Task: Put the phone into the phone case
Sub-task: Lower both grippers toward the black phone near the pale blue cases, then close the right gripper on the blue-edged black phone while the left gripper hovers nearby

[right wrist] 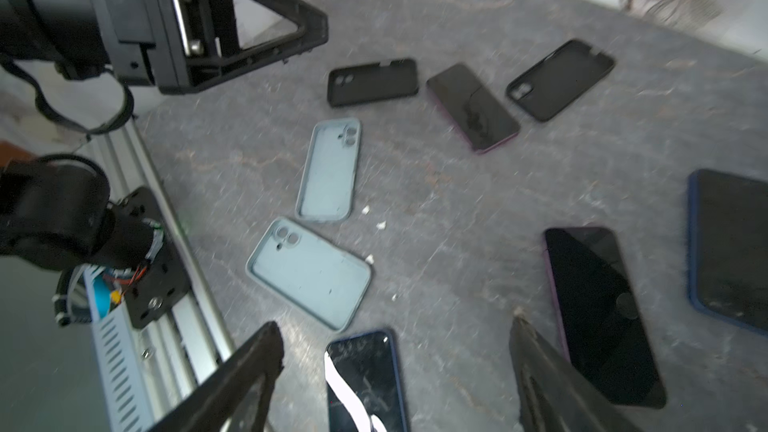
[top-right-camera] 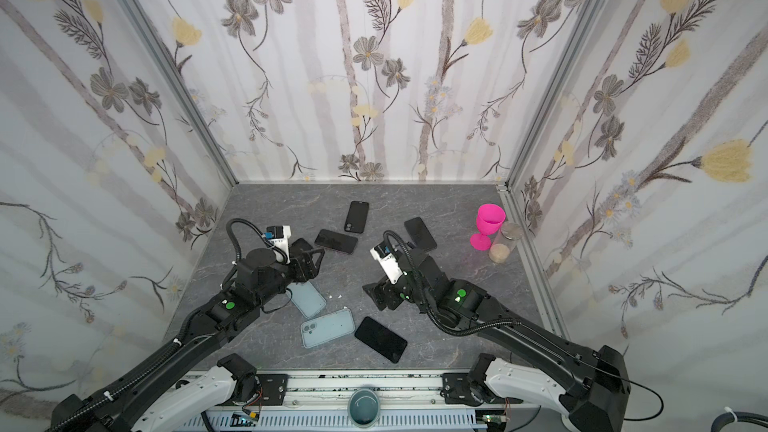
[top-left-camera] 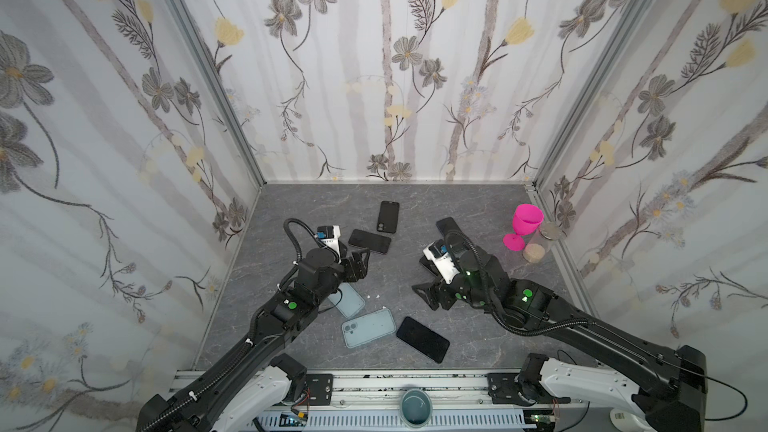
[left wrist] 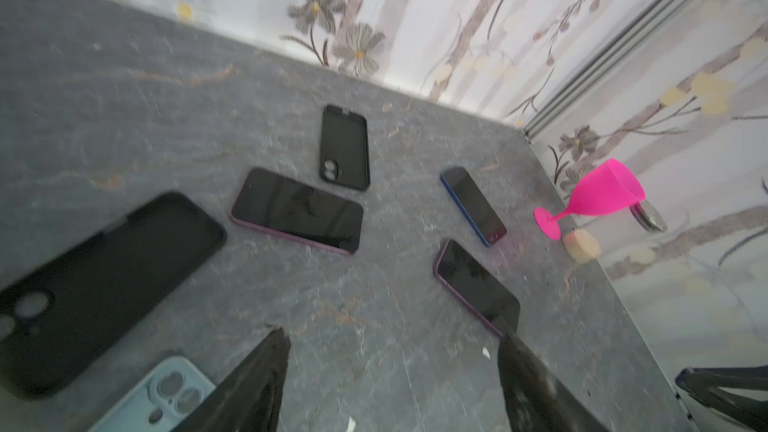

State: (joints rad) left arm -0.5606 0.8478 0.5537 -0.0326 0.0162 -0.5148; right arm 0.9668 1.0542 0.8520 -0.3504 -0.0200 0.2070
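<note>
Over the grey marbled bench [top-left-camera: 478, 209], the left gripper [left wrist: 392, 334] and right gripper [right wrist: 395, 324] hang wide, holding nothing. The black dark-screened phone [top-left-camera: 422, 339] lies just beside the pale blue silicone phone case [top-left-camera: 368, 328]. A second blue case [top-left-camera: 349, 301] sits partly under the left arm [top-left-camera: 266, 326]. The pink plastic goblet [top-left-camera: 524, 226] stands well apart.

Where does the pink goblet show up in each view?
In both top views: pink goblet right of centre, by the right wall.
Left wrist: goblet against that wall.
Right wrist: not in it.
Shared landmark: the clear jar beside it.
</note>
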